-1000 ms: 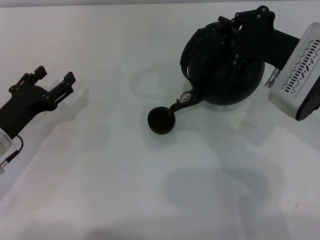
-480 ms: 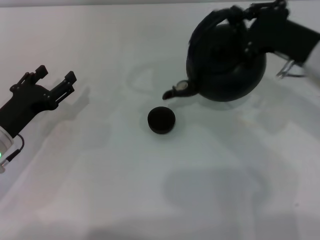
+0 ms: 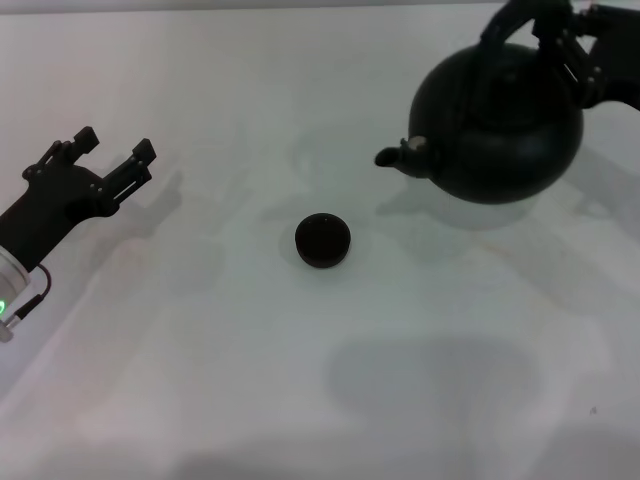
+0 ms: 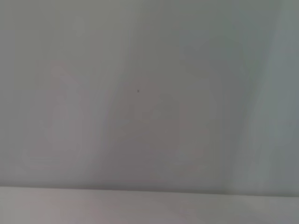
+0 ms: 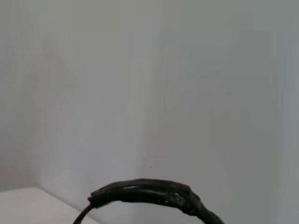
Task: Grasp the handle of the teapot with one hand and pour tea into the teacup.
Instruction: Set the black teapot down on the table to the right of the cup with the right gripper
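right gripper (image 3: pixel 560 30) clamped handle (image 3: pixel 515 18), teapot (image 3: pixel 497 125) upright | teacup (image 3: pixel 322 240) apart | left gripper (image 3: pixel 108 152) spread, empty | no writing legible

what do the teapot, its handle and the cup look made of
Teapot: matte black, no glare, probably cast iron or dark ceramic. Handle: black, lumpy and ribbed, seemingly cord-wrapped. Cup: dark and dull, likely ceramic, too small to be sure.

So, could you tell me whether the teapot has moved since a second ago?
Yes. The teapot, held at its handle by the right gripper, has swung away from the teacup, toward the robot's right, and levelled out.
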